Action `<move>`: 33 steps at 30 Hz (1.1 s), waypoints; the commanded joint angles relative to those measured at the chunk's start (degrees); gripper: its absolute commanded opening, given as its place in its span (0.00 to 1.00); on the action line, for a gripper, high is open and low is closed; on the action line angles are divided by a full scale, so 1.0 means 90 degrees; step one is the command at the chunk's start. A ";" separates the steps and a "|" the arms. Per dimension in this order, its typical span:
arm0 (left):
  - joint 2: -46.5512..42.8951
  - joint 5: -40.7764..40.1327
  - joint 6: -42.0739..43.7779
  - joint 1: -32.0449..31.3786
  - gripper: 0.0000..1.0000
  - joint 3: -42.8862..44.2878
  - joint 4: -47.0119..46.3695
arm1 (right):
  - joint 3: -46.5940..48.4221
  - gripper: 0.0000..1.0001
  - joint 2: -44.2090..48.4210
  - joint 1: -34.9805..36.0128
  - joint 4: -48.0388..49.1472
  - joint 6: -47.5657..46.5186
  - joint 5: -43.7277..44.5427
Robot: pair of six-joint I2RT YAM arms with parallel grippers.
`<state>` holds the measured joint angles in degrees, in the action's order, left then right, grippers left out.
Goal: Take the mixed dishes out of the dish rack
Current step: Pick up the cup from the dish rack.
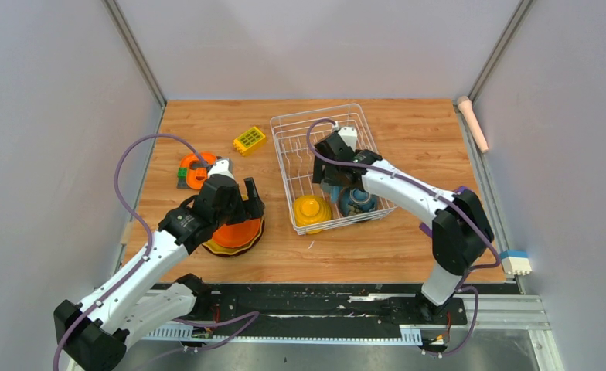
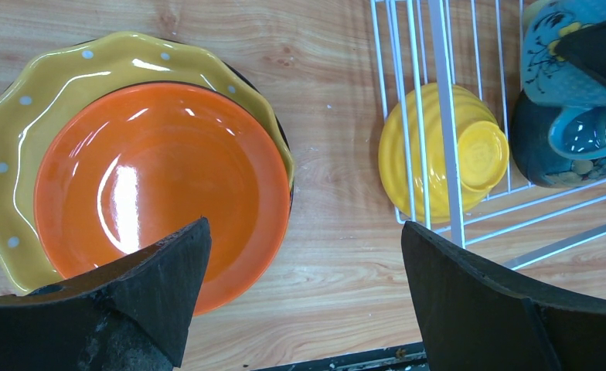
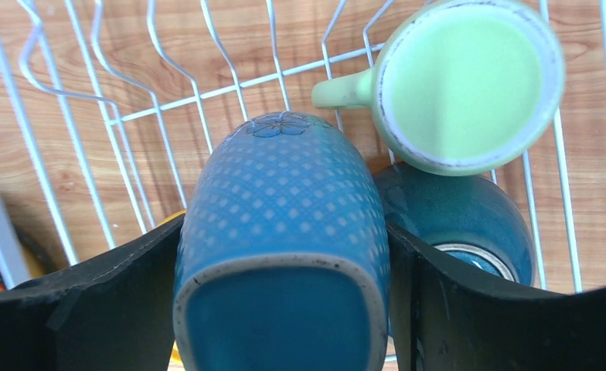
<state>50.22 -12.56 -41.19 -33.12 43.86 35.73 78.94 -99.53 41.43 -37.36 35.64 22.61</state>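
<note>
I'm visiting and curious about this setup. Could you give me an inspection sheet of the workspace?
Surface: wooden table.
Job's things: orange and yellow plates stacked on table; yellow bowl, dark bowl, pale green mug, blue mug in dish rack.
Clutter: yellow brick, orange gadget left of rack.
Grippers: left gripper open above plates; right gripper shut on blue mug.
Cables: purple cables along both arms.
Surroundings: pale walls; pink roll at far right.

three plates (image 2: pixel 161 178); one blue mug (image 3: pixel 280 224) plus one pale green mug (image 3: pixel 462 85), two in all; two bowls (image 2: pixel 431 154); one rack (image 1: pixel 313 112); one yellow brick (image 1: pixel 250 140); one orange gadget (image 1: pixel 197 171).
</note>
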 commanded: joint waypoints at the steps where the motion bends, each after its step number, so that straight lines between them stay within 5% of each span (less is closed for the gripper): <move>1: -0.0049 -0.0027 -0.0013 0.0009 1.00 0.0017 -0.0200 | -0.0305 0.05 0.0808 0.0020 0.1034 0.0164 0.0041; 10: -0.0239 0.0148 0.0061 0.0017 1.00 -0.0011 -0.0254 | -0.1241 0.00 0.1802 0.0006 0.1706 0.0455 0.0017; 23: -0.1152 0.2595 0.0261 0.0016 1.00 -0.0463 -0.1977 | -0.3658 0.00 0.4099 -0.0058 0.4795 0.1313 -0.1758; 33: -0.1233 0.3667 -0.0289 0.0018 1.00 -0.0861 -0.3602 | -0.5094 0.00 0.5634 -0.0083 0.6152 0.2242 -0.2049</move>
<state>38.17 14.59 -41.32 -33.12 36.88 12.97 34.65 -53.56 41.01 5.52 50.70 5.85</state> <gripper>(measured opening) 0.998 0.820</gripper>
